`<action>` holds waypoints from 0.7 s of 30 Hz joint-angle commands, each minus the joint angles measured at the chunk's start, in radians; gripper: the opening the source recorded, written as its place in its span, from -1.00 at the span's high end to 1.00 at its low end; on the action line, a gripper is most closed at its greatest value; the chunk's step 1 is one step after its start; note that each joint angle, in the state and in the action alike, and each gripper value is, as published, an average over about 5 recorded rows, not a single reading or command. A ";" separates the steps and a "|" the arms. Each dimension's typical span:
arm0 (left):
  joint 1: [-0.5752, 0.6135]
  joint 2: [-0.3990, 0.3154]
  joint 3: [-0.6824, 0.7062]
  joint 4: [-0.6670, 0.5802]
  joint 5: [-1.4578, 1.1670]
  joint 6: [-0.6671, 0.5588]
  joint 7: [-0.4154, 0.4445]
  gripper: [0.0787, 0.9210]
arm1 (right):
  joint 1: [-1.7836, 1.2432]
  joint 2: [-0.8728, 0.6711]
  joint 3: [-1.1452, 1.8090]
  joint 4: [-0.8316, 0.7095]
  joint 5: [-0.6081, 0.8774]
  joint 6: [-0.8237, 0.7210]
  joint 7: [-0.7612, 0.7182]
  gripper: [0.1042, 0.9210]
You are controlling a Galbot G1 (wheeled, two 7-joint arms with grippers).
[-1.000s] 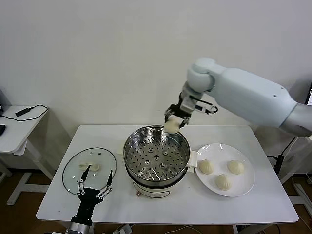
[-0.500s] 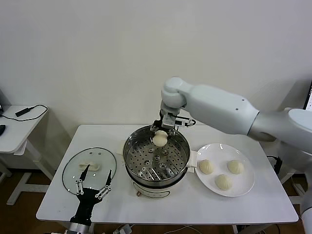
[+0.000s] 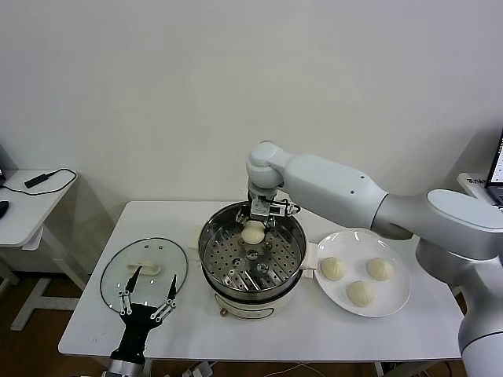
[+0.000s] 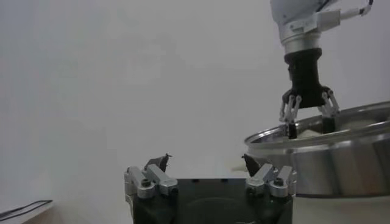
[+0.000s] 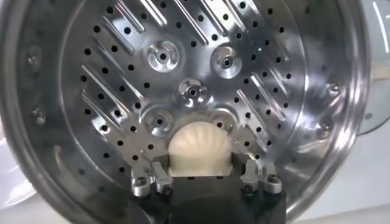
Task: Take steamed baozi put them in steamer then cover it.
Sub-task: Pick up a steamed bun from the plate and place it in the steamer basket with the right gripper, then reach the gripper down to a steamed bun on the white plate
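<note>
Steel steamer point(image 3: 251, 253) is seen at the desk's point(image 3: 409, 334) centre, where one baozi point(image 3: 253, 232) is framed by the right tool point(image 3: 258, 221), its fingers parted beside it. Three baozi point(image 3: 360, 293) are left on a plate point(image 3: 397, 302). The left tool point(image 3: 147, 298) is held open by the lid point(image 3: 114, 271).

The right arm point(image 3: 346, 188) is a thick, smooth white shell with rounded joints, and a ball-shaped elbow tops a short grey-and-silver wrist section. A thin dark cable loops out beside that wrist. The right tool point(image 3: 254, 224) has a black neck, and its slim fingers point(image 4: 291, 115) are built from silver links with dark tips. The left tool point(image 3: 147, 297) has a black boxy body and long thin fingers point(image 3: 126, 294) of black and silver bars. From its own camera, silver knuckle blocks point(image 4: 146, 181) show round dark screw heads.
</note>
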 commanded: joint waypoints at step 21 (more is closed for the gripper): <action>-0.007 -0.003 0.013 -0.009 0.006 0.005 -0.003 -0.77 | 0.405 -0.574 -0.334 0.182 0.818 -0.628 -0.052 -0.76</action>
